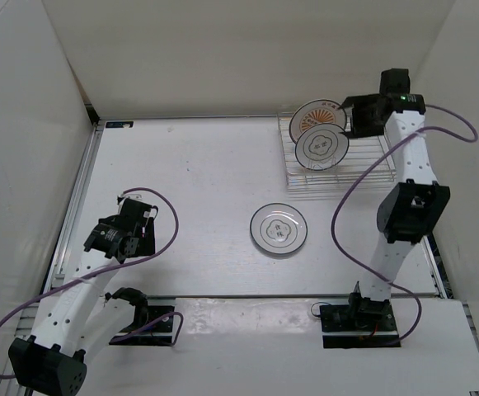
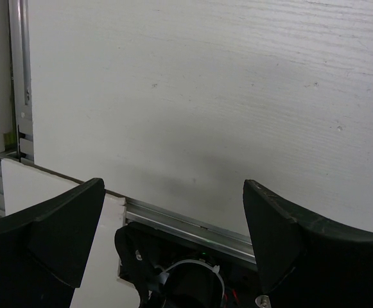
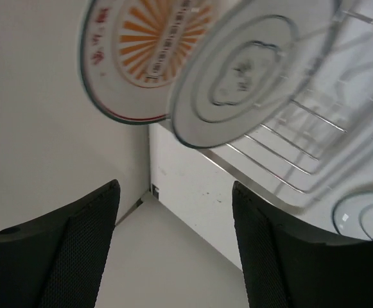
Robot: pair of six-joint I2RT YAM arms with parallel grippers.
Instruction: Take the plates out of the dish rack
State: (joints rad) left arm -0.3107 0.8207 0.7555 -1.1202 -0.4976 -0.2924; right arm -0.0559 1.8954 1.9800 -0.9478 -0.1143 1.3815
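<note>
The wire dish rack (image 1: 363, 169) stands at the table's far right. Two plates stand upright in it: the orange sunburst plate (image 1: 312, 114) behind, a white flower-ring plate (image 1: 321, 148) in front. The right wrist view shows both, the sunburst plate (image 3: 128, 58) and the white plate (image 3: 250, 64), above the rack rods (image 3: 302, 138). The other white plate (image 1: 279, 228) lies flat on the table's middle and shows at the right wrist view's edge (image 3: 366, 215). My right gripper (image 1: 350, 115) is open and empty, just right of the upright plates. My left gripper (image 1: 132, 224) is open and empty, low at the left.
White walls enclose the table on three sides; the back wall's corner shows in the right wrist view (image 3: 149, 189). A metal rail (image 2: 192, 224) runs along the table's near edge. The left arm's base (image 1: 144, 318) and the right arm's base (image 1: 363, 318) sit there with purple cables.
</note>
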